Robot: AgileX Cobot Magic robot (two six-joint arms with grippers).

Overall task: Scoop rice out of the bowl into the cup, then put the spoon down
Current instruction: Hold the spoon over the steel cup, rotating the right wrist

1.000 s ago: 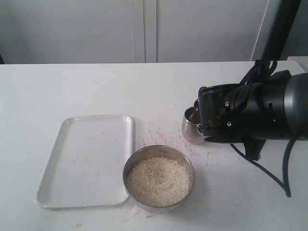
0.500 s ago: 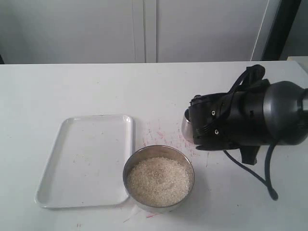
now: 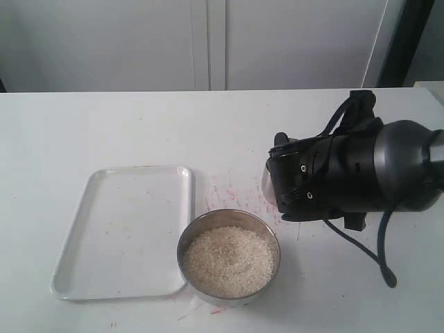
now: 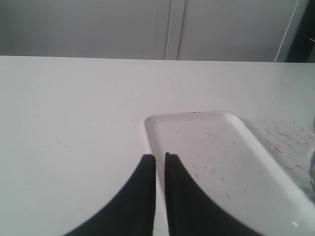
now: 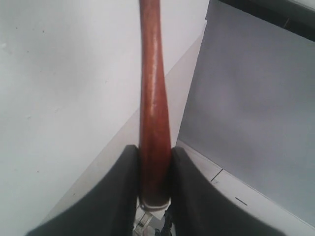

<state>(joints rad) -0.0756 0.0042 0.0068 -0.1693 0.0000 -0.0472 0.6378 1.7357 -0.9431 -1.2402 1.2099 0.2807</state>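
The steel bowl point(image 3: 229, 254) stands at the front centre of the table, filled with white rice point(image 3: 227, 261). Behind it to the right, only a sliver of the steel cup point(image 3: 267, 182) shows; the bulky black right arm point(image 3: 347, 173) covers the rest. In the right wrist view my right gripper point(image 5: 154, 151) is shut on the handle of the reddish-brown wooden spoon point(image 5: 153, 93); the spoon's bowl is out of frame. The spoon is hidden in the exterior view. My left gripper point(image 4: 159, 156) is slightly open and empty, hanging over the near edge of the white tray point(image 4: 221, 157).
A white rectangular tray point(image 3: 125, 232) lies left of the bowl, touching its rim. Faint red marks point(image 3: 229, 194) stain the tabletop between tray, bowl and cup. A cable point(image 3: 361, 250) hangs from the right arm down to the table.
The right arm has shifted left and rotated over the cup, covering more of it. Bowl, rice and tray have not moved.
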